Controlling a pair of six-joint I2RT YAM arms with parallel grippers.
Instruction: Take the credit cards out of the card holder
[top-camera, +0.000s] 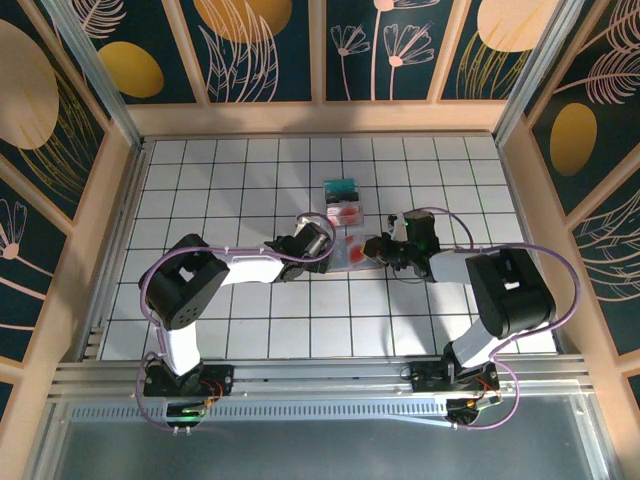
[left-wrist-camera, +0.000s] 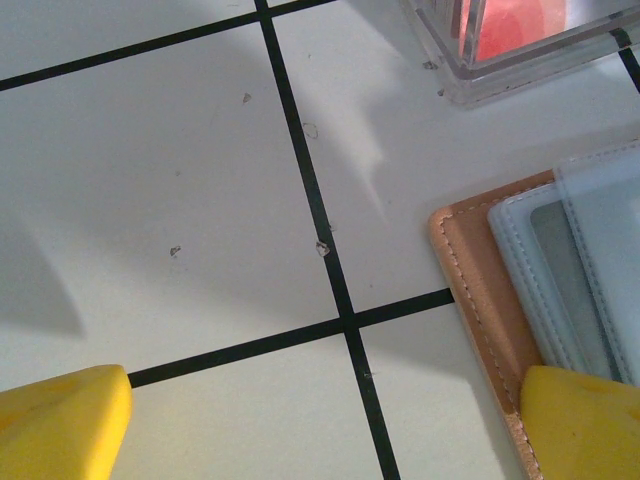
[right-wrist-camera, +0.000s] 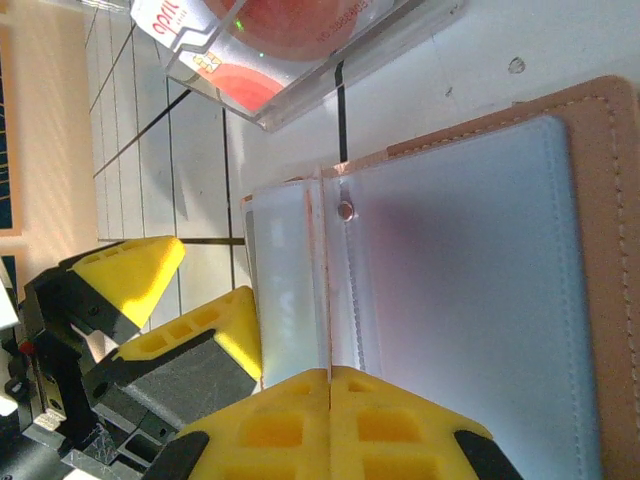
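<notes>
L gripper (left-wrist-camera: 320, 425) spread wide at edge of flat tan-brown, blue-grey-lined folding card holder (right-wrist-camera: 460, 300); R gripper (right-wrist-camera: 330, 388) closed tight at its fold.

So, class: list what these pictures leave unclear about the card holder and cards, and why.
- Top external view: the card holder is partly covered by the left hand and right hand; its inside is too small to read.
- Left wrist view: the frame's right edge cuts off most of the card holder.
- Right wrist view: whether cards sit behind the frosted pockets cannot be told; the top edge crops the clear box.
</notes>
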